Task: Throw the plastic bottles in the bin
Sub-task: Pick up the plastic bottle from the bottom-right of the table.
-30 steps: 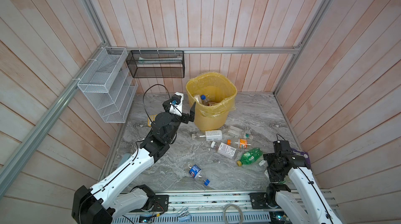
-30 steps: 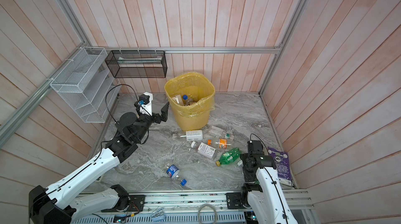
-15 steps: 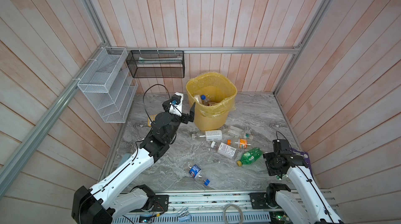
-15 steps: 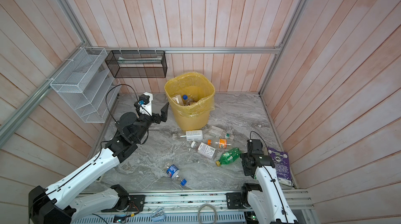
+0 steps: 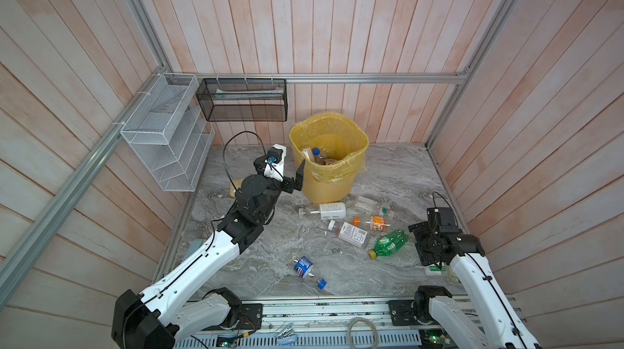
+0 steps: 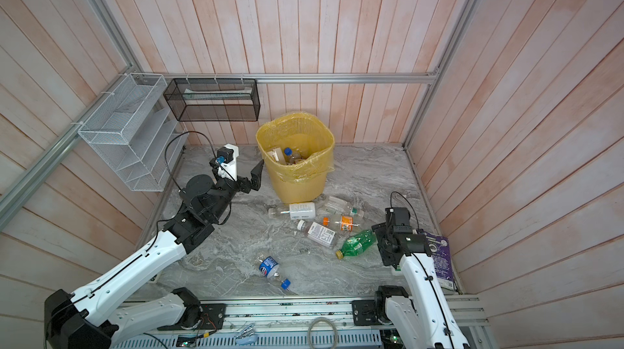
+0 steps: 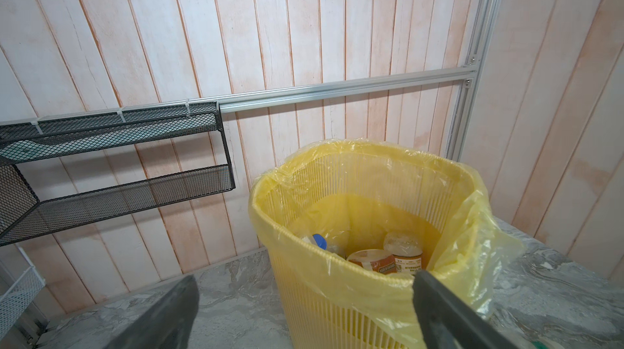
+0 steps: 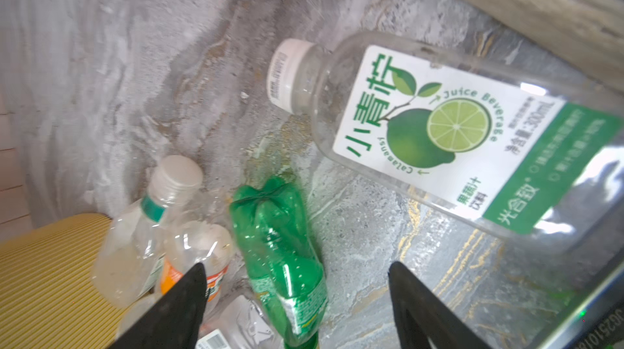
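Your right gripper edged toward the green bottle; it and left gripper gape empty; few binned, several left at bin's 6 o'clock

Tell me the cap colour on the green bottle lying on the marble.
Yellow. The green bottle shows its cap best in a top view.

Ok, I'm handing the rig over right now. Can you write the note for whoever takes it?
Left end effector: open, empty, beside the bin.
Right end effector: open, empty, beside the green bottle.
Done: a few bottles lie in the bin.
Remaining on the floor: the green bottle, four bottles clustered at the bin's foot, the blue-label bottle lying apart from them, and the lime-label bottle near the green one.
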Controlling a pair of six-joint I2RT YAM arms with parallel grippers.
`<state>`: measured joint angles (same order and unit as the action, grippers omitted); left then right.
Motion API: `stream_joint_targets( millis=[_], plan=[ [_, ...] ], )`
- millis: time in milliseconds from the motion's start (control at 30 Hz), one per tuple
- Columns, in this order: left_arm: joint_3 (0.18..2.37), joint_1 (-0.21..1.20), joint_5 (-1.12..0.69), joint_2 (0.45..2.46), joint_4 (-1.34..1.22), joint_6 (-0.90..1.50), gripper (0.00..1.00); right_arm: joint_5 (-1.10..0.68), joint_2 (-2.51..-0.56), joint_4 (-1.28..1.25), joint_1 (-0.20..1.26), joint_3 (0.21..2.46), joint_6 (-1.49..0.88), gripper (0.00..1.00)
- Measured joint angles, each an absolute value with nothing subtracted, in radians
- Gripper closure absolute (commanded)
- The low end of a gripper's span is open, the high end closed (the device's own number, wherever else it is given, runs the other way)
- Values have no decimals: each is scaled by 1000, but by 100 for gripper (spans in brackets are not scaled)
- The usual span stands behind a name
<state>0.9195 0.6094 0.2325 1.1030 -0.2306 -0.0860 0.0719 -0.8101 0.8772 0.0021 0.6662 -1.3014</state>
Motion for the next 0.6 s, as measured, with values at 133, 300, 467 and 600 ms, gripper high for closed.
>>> stream_joint_targets(
  millis=[133, 300, 467, 600],
  plan=[
    [920, 609, 218, 1103, -230, -86, 0, 132, -782, 942, 2, 717, -1285, 9],
    [915, 609, 210, 1103, -231, -84, 0, 249, -804, 1019, 1, 755, -1215, 5],
    [902, 609, 206, 1103, -223, -81, 0, 337, -896, 1033, -15, 760, -1122, 0],
    [891, 609, 205, 1098, -217, -75, 0, 360, -951, 1007, -30, 742, -1046, 0]
  ],
)
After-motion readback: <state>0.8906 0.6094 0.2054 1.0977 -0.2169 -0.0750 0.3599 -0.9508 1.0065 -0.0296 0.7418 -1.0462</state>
